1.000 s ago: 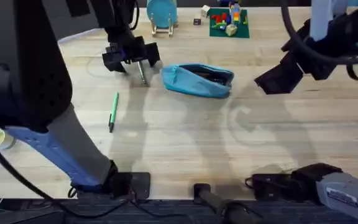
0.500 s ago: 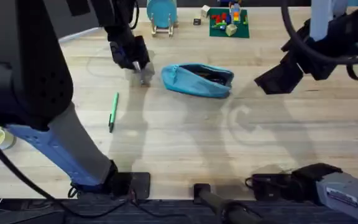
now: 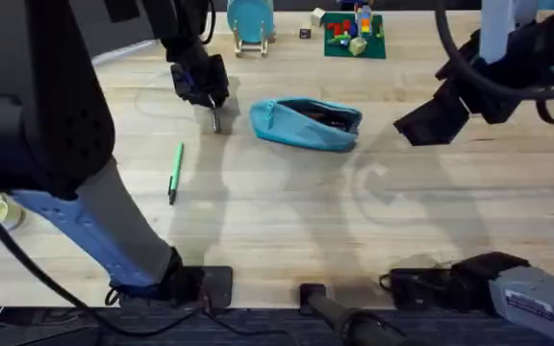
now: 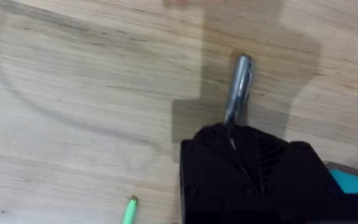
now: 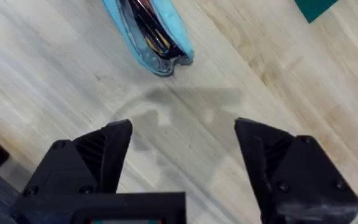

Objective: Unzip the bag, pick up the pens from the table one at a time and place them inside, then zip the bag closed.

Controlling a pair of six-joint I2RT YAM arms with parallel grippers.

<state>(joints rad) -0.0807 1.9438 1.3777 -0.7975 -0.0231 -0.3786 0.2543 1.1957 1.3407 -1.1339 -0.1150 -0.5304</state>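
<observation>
Gripping the silver pen (image 4: 237,87), the left gripper (image 3: 212,101) is hovering over the table (image 3: 287,211), just left of the unzipped bag (image 3: 306,125).
The green pen (image 3: 174,173) is lying nearer the bases; the right gripper (image 5: 182,155) is hanging spread wide, holding nothing.

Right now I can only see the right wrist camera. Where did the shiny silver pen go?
Observer: The left gripper is shut on the slim silver-grey metallic pen, just left of the light blue fabric pouch in the overhead view.
Operator: And the green one?
Observer: The bright green pen lies flat on the light wooden table, on the left arm's side, apart from the pouch.
</observation>
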